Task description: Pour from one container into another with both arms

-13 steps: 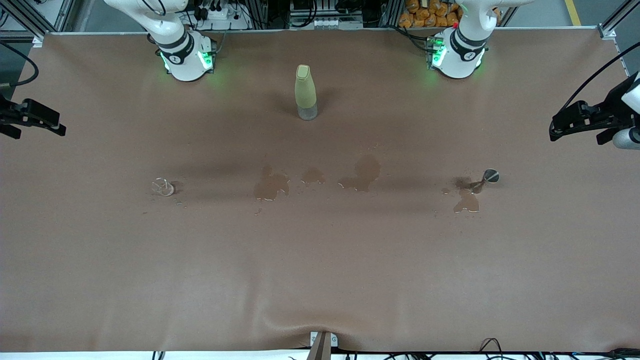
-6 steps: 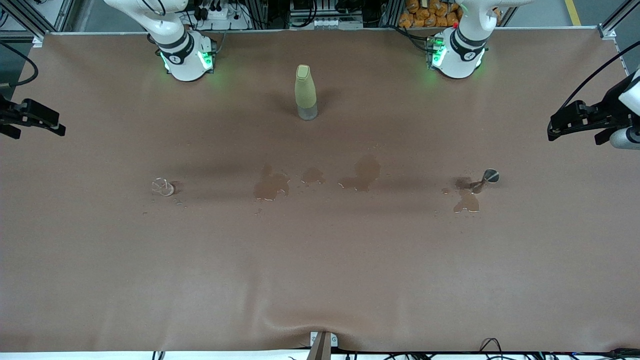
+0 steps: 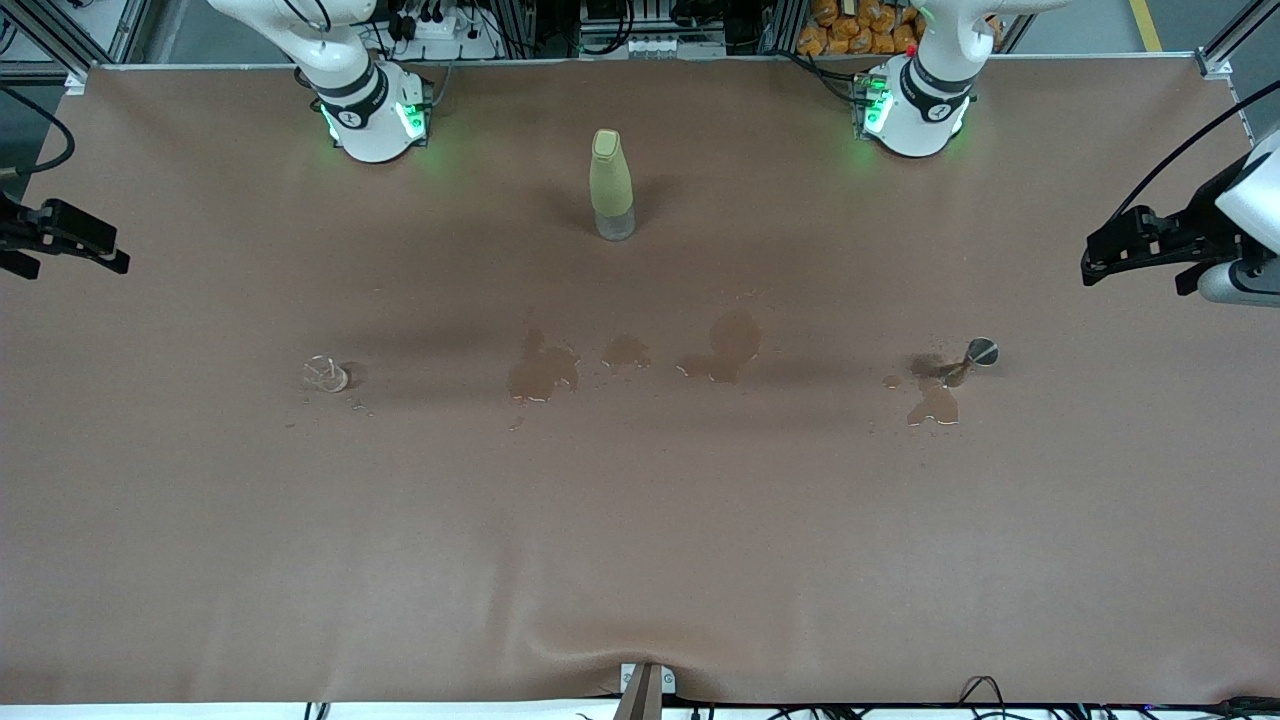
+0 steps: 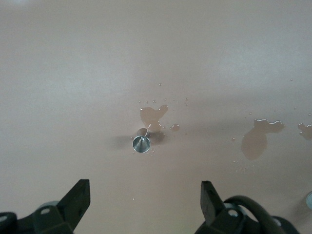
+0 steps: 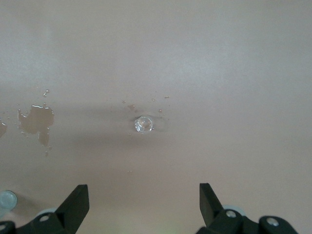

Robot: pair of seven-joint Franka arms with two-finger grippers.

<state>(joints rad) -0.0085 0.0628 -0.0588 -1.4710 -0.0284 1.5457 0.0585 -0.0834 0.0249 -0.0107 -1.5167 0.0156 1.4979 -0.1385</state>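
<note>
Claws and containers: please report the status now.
Left claw and right claw open, empty, at table ends. Glass, funnel, bottle untouched. Puddles between.

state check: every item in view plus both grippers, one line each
Tall olive-green bottle: upright, capped, untouched, between the arm bases.
Small clear glass cup: toward the right arm's end of the table; upright or tipped, cannot tell.
Small metal funnel-like piece: on the table beside a wet patch.
Spilled liquid patches: spread over the brown table cover.
Left gripper: open, empty, over the funnel-like piece.
Right gripper: open, empty, over the glass cup.
</note>
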